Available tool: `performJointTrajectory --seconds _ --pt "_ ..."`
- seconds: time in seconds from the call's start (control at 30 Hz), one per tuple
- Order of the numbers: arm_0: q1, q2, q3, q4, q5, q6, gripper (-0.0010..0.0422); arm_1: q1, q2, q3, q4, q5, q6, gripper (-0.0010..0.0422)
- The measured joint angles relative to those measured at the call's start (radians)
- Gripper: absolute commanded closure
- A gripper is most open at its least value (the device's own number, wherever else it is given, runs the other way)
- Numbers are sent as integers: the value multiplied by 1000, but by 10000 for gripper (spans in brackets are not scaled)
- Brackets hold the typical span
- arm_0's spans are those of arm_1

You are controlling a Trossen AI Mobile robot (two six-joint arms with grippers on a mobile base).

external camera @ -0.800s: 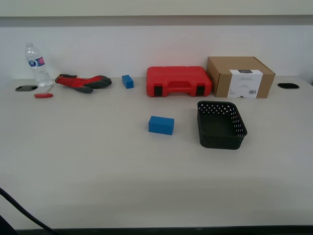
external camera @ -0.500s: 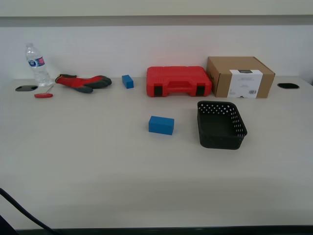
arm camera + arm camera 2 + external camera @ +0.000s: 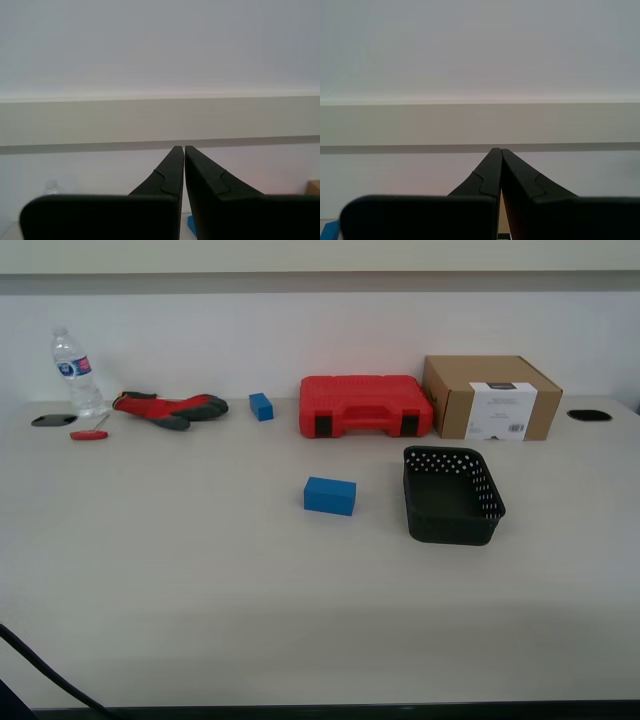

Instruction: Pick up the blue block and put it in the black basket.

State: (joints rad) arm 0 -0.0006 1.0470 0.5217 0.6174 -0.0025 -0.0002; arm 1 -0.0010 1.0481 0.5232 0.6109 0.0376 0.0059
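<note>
No change across the last three exterior frames: every item sits exactly where it was, and no arm has entered that view. Task has not started.

Blue block [image 3: 330, 495] lies flat on the tabletop [image 3: 200, 570], centre of the exterior frame, just left of the black basket [image 3: 452, 496] and apart from it. Basket appears empty, upright.

Along the back wall: smaller blue cube [image 3: 261, 406], red tool case [image 3: 365, 406], cardboard box [image 3: 490, 397]. None of these is near the block.

My first gripper [image 3: 179, 148]: jaws clenched, tips nearly touching, nothing between them, pointed at the wall. My second gripper [image 3: 496, 150]: same, jaws clenched and empty, raised.

Judgement: both arms are parked; reach to the block is the first step pending.
</note>
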Motion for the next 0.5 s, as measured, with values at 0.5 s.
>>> performJointTrajectory --seconds 0.5 --pt "0 0 0 0 0 0 413 -232 297 106 -590 291 467 413"
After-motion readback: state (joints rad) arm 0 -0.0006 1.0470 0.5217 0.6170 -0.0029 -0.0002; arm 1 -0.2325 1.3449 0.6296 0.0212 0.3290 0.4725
